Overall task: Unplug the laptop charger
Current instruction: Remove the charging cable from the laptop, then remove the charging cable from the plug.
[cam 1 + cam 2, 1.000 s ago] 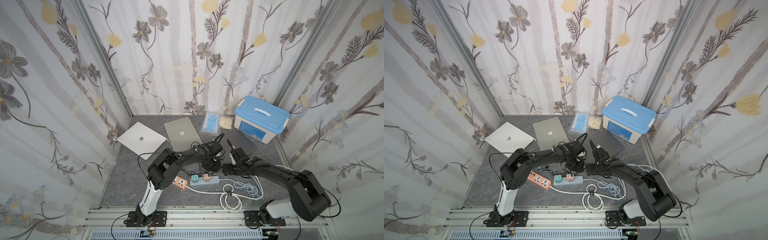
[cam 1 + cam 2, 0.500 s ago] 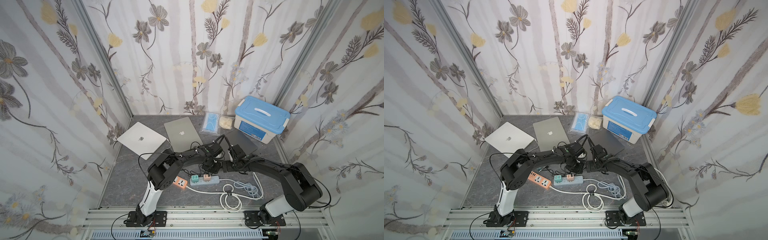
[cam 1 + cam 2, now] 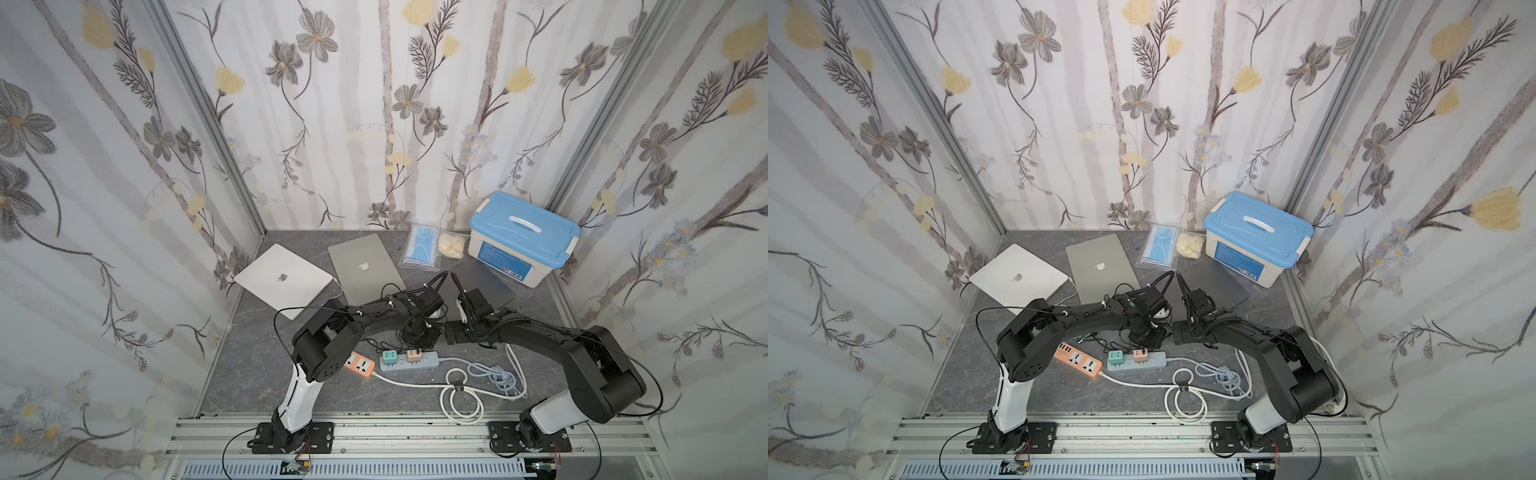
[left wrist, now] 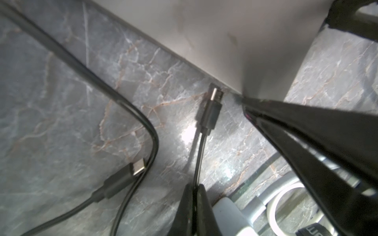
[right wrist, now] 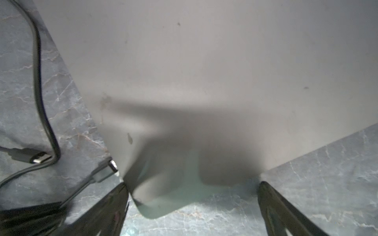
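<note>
Over the grey marble table, in both top views, both arms are seen reaching toward the near corner of the dark laptop. The left gripper is pointed downward between that laptop and the power strip; its jaw state cannot be read from there. The right gripper is set over the laptop's near corner.

Left wrist view: the left gripper is seen closed to a narrow pinch on the thin charger cable, a little behind the charger connector. The connector's metal tip is exposed and lies against the laptop's edge; whether it is seated in the port cannot be told. A loose connector lies apart on the table.

Right wrist view: the right gripper's jaws are spread wide, with the laptop's corner lying between them; contact with the laptop cannot be confirmed. The charger connector is seen at the laptop's edge, beside one finger.
</note>
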`<act>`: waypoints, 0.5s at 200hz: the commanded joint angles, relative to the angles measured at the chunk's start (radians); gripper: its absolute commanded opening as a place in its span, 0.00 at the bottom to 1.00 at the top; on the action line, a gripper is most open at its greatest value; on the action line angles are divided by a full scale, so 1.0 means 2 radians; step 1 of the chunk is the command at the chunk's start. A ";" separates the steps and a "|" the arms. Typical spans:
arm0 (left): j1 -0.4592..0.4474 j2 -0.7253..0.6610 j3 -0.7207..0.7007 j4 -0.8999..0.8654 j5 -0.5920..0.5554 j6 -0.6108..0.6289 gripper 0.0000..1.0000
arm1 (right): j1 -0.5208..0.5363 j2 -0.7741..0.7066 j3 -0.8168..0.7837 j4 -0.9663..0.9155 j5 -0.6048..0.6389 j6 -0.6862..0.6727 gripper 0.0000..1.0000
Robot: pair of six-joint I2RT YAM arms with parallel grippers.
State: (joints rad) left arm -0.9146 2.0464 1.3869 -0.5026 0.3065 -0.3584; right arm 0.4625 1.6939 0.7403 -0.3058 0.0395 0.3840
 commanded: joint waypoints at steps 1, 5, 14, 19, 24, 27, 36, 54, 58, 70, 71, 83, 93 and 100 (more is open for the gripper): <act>0.001 -0.004 -0.003 -0.025 -0.014 0.012 0.06 | -0.004 0.007 -0.005 -0.017 0.009 0.012 0.98; 0.002 -0.005 -0.003 -0.025 -0.014 0.012 0.06 | -0.004 0.008 -0.005 -0.016 0.009 0.012 0.98; 0.002 -0.005 -0.001 -0.024 -0.013 0.013 0.06 | -0.004 0.008 -0.005 -0.016 0.009 0.012 0.98; 0.002 -0.007 -0.001 -0.025 -0.013 0.014 0.06 | -0.005 0.008 -0.005 -0.016 0.008 0.012 0.98; 0.002 -0.006 0.001 -0.024 -0.012 0.014 0.06 | -0.004 0.008 -0.005 -0.016 0.008 0.012 0.98; 0.002 -0.007 0.001 -0.024 -0.012 0.014 0.06 | -0.005 0.008 -0.005 -0.016 0.009 0.011 0.98; 0.003 -0.006 0.005 -0.024 -0.010 0.014 0.08 | -0.004 0.006 -0.005 -0.015 0.008 0.011 0.98; 0.008 -0.008 0.014 -0.024 0.005 0.009 0.17 | -0.003 -0.011 -0.005 -0.010 -0.003 0.012 0.97; 0.013 -0.008 0.014 -0.023 0.013 0.006 0.18 | -0.002 -0.016 -0.005 -0.007 -0.006 0.012 0.97; 0.024 -0.015 0.017 -0.016 0.041 -0.002 0.25 | 0.005 -0.033 -0.005 0.003 -0.020 0.014 0.96; 0.025 -0.016 0.017 -0.015 0.042 -0.003 0.25 | 0.006 -0.034 -0.005 0.004 -0.022 0.014 0.96; 0.036 -0.025 0.023 -0.017 0.053 -0.006 0.31 | 0.015 -0.046 -0.003 0.010 -0.031 0.017 0.96; 0.042 -0.032 0.030 -0.028 0.052 -0.002 0.34 | 0.022 -0.067 0.010 0.013 -0.040 0.020 0.96; 0.046 -0.039 0.030 -0.037 0.049 0.002 0.35 | 0.026 -0.078 0.008 0.019 -0.049 0.022 0.96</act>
State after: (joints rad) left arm -0.8440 2.0064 1.4269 -0.5407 0.3710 -0.3668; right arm 0.4915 1.6024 0.7403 -0.3210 0.0029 0.4015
